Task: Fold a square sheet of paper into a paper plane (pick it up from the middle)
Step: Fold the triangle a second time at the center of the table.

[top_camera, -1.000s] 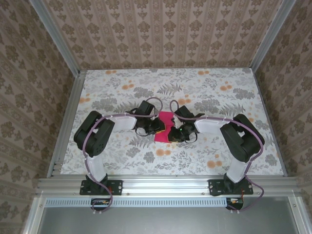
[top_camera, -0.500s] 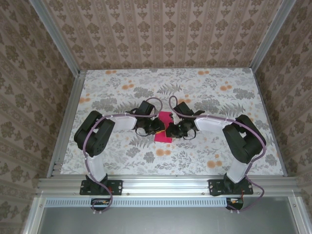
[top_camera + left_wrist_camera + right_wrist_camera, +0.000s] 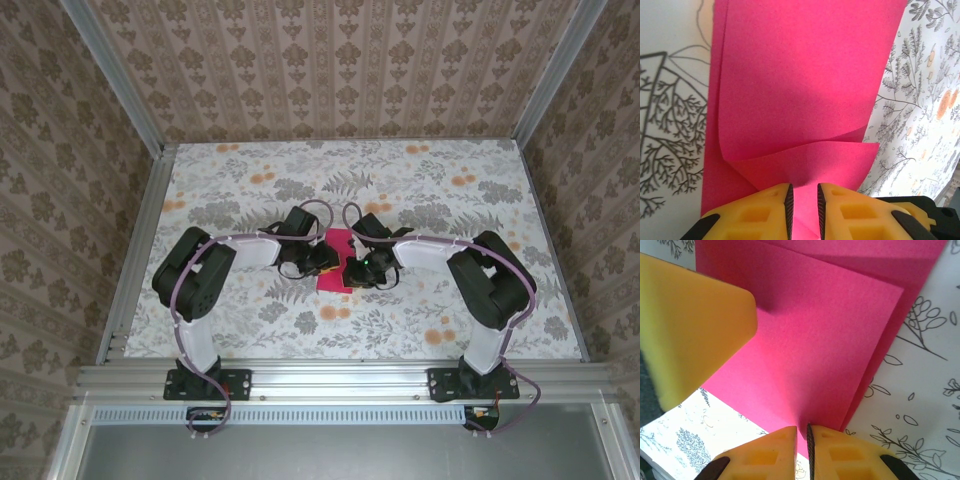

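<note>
A: Pink paper in the right gripper (image 3: 804, 437)?
B: Not yet, its 2 fingers stand slightly apart at the near edge of the folded square sheet of paper (image 3: 815, 340), which spreads ahead of them
A: Left gripper (image 3: 804, 200)?
B: Narrow gap, a raised flap just ahead; whether it pinches, I cannot tell. Floral table (image 3: 920, 100) beyond, either side

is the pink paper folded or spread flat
Folded, partly: the paper lies in two stacked layers, and a flap curls over near the left gripper.
</note>
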Available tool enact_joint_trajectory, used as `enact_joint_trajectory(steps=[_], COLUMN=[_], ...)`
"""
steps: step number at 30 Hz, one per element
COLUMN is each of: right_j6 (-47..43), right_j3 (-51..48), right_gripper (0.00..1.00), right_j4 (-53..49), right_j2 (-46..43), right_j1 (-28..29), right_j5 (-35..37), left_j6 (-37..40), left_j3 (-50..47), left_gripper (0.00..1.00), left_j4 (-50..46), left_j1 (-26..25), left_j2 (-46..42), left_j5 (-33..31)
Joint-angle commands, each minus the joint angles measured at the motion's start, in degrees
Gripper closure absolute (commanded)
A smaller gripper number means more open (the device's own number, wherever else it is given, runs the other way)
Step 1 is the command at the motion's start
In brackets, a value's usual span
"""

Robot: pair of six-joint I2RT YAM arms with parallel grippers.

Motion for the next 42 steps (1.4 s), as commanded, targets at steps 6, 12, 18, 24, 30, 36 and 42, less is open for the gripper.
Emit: enact_joint_trajectory(steps=[6,12,18,24,30,36,42], right_j6=[-0.17,0.31,0.41,0.95,1.73,1.44,0.85], right_j3=[0.14,0.57,0.75,0.80,0.29,-0.75,-2.32], right_gripper=[0.84,0.87,0.89,0.90,0.91,0.91,0.92], right_j4=[-3.12,-3.80,-4.96,-5.83,-6.10,-6.26,-7.42], right_j2=[1.25,1.99,2.40,3.01,3.05,3.34,3.78], right_j1=[0.34,0.26,0.26,0.26,0.27,0.34,0.36], right_j5=[2.26,3.02,4.31,5.60,6.73,7.57,9.72], left_j6=[-2.31,-2.39,-3.40,-4.63,-7.38,-7.24,-4.63], left_j3=[-0.88,-1.70,-2.12,-2.77,-4.79,-4.59,-3.70], left_gripper=[0.74,0.76,0.79,0.81,0.81,0.81,0.80], left_j4=[5.47,5.06,4.67,4.30,5.69,4.90,3.16], left_j1=[0.14,-1.38,-2.71,-2.76,-2.86,-2.23,0.46], left_j2=[-1.46,-1.97,-0.46,0.18,0.18,0.80,0.89], left_j5=[3.36,4.33,4.77,4.40,2.90,0.44,-0.38])
